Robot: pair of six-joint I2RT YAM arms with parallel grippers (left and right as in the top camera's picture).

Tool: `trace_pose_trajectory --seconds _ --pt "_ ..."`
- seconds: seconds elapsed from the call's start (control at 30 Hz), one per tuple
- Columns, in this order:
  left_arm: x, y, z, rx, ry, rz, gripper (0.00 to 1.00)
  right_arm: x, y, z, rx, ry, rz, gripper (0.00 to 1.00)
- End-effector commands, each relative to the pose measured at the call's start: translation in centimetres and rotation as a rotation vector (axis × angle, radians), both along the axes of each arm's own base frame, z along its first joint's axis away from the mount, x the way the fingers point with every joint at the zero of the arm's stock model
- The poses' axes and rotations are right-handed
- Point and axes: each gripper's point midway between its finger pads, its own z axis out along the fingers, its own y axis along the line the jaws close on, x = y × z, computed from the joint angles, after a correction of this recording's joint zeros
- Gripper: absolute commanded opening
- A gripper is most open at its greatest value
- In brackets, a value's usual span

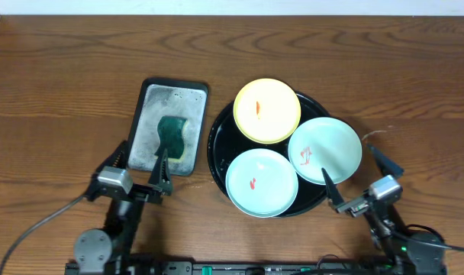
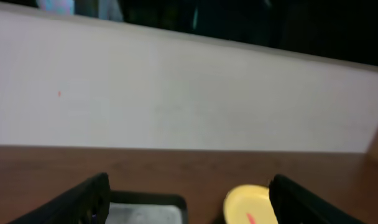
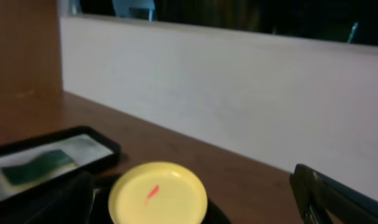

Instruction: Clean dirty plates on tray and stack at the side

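The round black tray (image 1: 214, 145) holds three plates. The yellow plate (image 1: 267, 111) is at the back with a red smear. One mint plate (image 1: 325, 150) is at the right and one mint plate (image 1: 262, 182) at the front; both have red smears. My left gripper (image 1: 145, 147) is open and empty, over the near end of the rectangular tray. My right gripper (image 1: 348, 162) is open and empty high above the right mint plate's near edge. The yellow plate shows in the left wrist view (image 2: 248, 208) and the right wrist view (image 3: 156, 193), ahead of the open left gripper (image 2: 189, 205) and right gripper (image 3: 195, 208).
A rectangular black-rimmed grey tray (image 1: 175, 82) lies left of the round tray, with a green sponge (image 1: 171, 136) on it. It also shows in the right wrist view (image 3: 83, 146) with the sponge (image 3: 36, 165). A white wall runs along the table's far edge.
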Motion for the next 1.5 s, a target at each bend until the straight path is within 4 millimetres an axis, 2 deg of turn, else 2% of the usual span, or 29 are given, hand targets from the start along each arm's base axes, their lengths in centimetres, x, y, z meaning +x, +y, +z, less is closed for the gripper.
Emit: trace_pose_trajectory --seconds 0.0,0.2,0.27,0.37,0.47,0.6,0.73,0.83,0.9,0.97,1.23,1.47 --pt "0.0 -0.9 3.2 -0.007 0.038 -0.053 0.83 -0.7 0.4 4.3 -0.017 0.014 0.033 0.99" --pt "2.5 -0.9 6.3 -0.014 0.215 -0.054 0.83 1.6 0.5 7.1 -0.08 0.265 0.037 0.99" --pt "3.5 -0.9 6.5 -0.018 0.309 -0.057 0.83 2.5 0.5 7.3 -0.088 0.398 0.043 0.99" --pt "4.6 -0.9 5.8 -0.02 0.459 -0.056 0.82 3.3 0.5 6.5 -0.132 0.594 0.06 0.99" --pt "5.6 -0.9 3.8 -0.017 0.617 -0.057 0.83 4.3 0.6 5.5 -0.149 0.779 0.078 0.99" --pt "6.6 -0.8 0.1 -0.024 0.782 -0.056 0.83 6.4 0.8 4.3 -0.109 0.922 0.086 0.99" --pt "6.4 -0.9 -3.2 -0.046 0.938 -0.056 0.83 7.1 1.0 1.6 0.039 1.138 0.044 0.99" --pt "5.7 -0.9 -5.6 -0.055 1.057 -0.051 0.83 8.0 1.1 0.6 0.101 1.209 0.02 0.99" --pt "5.6 -0.8 -7.0 -0.053 1.109 -0.042 0.83 8.3 1.4 0.3 0.112 1.223 0.038 0.96" --pt "5.6 -0.6 -8.5 -0.049 1.16 -0.029 0.78 8.6 1.6 0.1 0.112 1.23 0.047 0.88" --pt "7.5 2.8 -15.1 0.059 1.349 0.159 0.78 8.4 3.6 -0.2 0.017 1.195 0.116 0.91" --pt "10.8 1.7 -20.4 0.089 1.413 0.123 0.78 8.8 4.6 0.0 -0.023 1.153 0.121 0.92"
